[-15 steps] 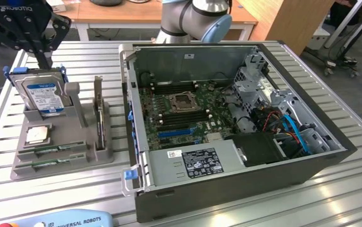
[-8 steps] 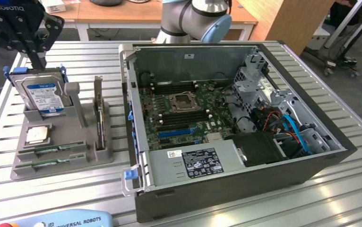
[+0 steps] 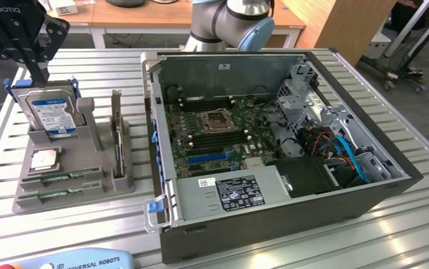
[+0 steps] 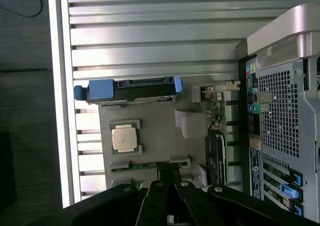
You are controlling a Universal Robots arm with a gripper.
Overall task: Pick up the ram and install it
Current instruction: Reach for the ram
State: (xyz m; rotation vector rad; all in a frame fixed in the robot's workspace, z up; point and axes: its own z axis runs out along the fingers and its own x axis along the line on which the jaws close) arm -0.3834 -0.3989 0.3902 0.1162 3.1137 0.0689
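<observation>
grey tray beside open computer case, jaws clenched shut by upright hard drive

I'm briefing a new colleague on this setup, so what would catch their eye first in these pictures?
The open computer case fills the middle of the exterior view, its green motherboard exposed. At the exterior view's left, a grey holder carries an upright hard drive with a blue label, and the black pincer hangs closed over that holder.

Silver-blue arm, apparently black pincer
</observation>
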